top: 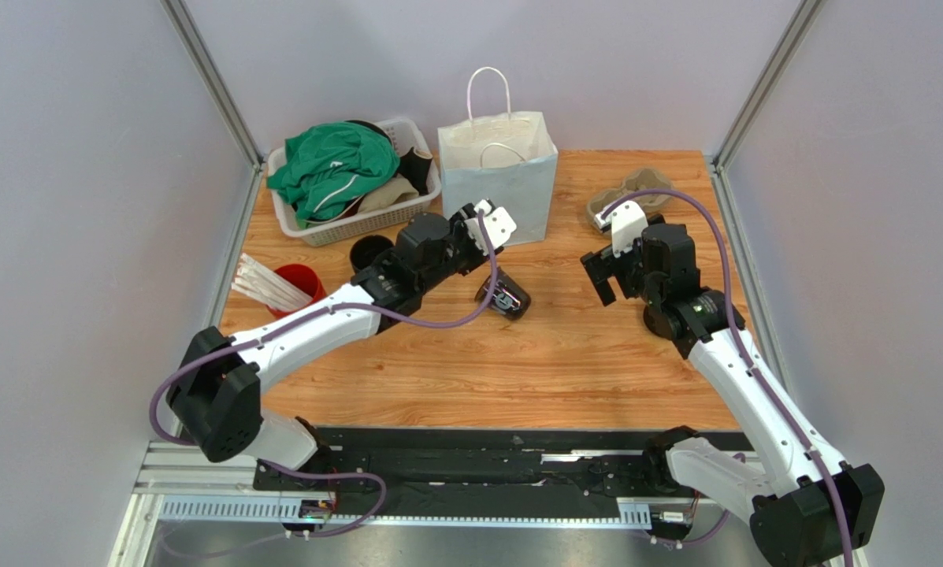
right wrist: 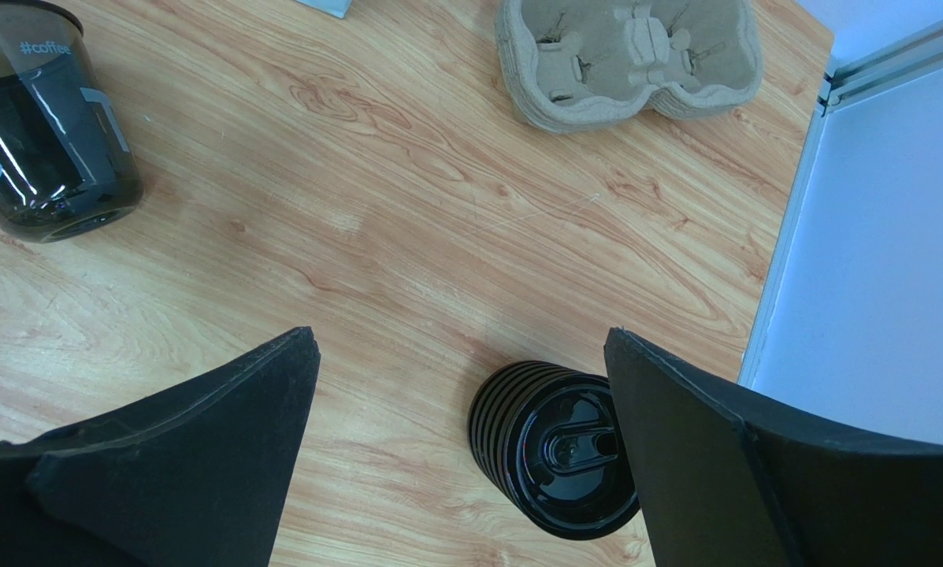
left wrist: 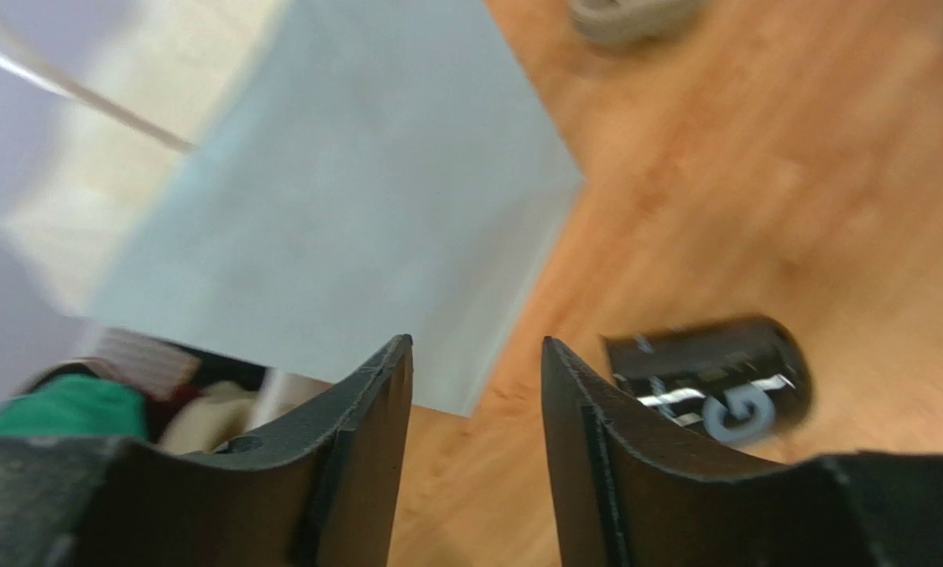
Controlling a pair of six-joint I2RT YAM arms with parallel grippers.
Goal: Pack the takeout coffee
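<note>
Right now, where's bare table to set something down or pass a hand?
Widest free patch: the near table strip, bordered by both arms and the tipped coffee cup. Smaller gap between that cup, the paper bag and the cup carrier. Crowded: back left, where basket, black round piece, red cup and the left arm bunch up.

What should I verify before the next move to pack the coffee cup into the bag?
1. Coffee cup upright: not ok, it lies on its side on the table.
2. Left gripper open and empty: ok.
3. Right gripper open and empty: ok, it hangs above the stack of black lids.
4. Paper bag standing, mouth open: ok.
5. Lid on the cup: cannot tell.
</note>
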